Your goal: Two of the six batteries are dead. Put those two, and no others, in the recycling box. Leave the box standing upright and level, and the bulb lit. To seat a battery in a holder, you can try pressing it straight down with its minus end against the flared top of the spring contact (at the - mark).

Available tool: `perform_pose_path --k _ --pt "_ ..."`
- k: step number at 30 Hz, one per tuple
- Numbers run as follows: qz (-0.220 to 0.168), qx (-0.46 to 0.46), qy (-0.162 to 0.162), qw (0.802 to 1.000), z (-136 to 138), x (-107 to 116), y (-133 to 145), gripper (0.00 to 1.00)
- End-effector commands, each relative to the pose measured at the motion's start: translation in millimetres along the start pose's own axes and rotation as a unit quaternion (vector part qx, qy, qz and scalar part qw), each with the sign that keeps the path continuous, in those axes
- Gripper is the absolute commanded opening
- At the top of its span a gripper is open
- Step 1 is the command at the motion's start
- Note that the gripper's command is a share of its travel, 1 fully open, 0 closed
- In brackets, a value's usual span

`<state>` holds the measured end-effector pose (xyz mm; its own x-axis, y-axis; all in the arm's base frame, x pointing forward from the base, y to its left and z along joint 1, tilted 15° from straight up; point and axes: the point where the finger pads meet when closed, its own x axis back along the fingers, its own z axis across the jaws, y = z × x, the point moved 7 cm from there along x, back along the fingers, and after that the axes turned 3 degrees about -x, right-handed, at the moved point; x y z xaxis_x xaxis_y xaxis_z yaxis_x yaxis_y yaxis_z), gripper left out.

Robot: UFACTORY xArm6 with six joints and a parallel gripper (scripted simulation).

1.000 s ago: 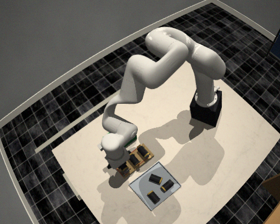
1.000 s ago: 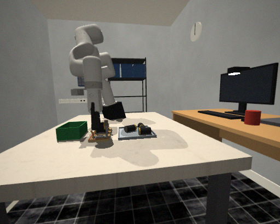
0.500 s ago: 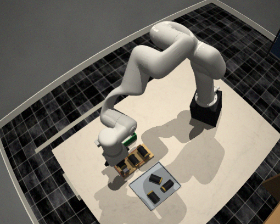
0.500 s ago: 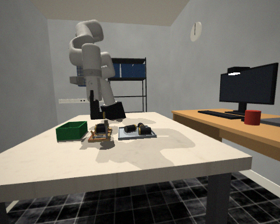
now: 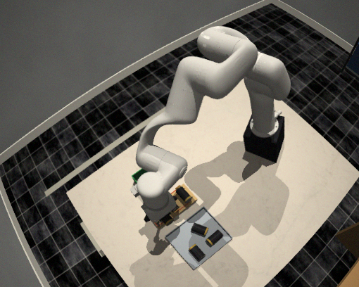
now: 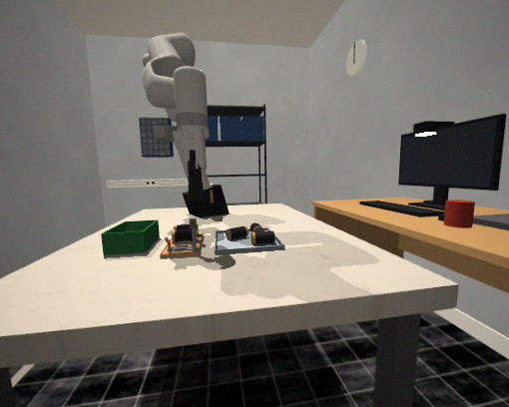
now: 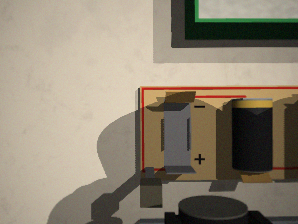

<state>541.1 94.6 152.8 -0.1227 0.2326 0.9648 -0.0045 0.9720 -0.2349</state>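
My gripper is above the holder board, shut on a black battery, whose round end faces the wrist camera. The left holder is empty, with its - mark at the top and + at the bottom. The middle battery is seated, yellow end up in that view. Another battery sits at the board's far end. Three batteries lie in the grey tray. The green box stands upright; the bulb cannot be made out.
The box's near rim lies just beyond the board in the wrist view. The tray is close beside the board on its other side. The robot's black base stands at the far end of the pale table. A desk with a red cup is separate.
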Motion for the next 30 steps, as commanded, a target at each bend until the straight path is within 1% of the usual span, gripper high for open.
perform_pose_path --k 1,4,6,30 --pt "0.001 -0.002 -0.003 1.0 0.2 2.3 32.6 0.28" --pt "0.001 -0.002 -0.003 1.0 3.3 2.3 62.5 0.28" --pt "0.001 -0.002 -0.003 1.0 4.0 2.2 68.8 0.28" --pt "0.001 -0.004 -0.003 1.0 4.0 1.6 69.0 0.28"
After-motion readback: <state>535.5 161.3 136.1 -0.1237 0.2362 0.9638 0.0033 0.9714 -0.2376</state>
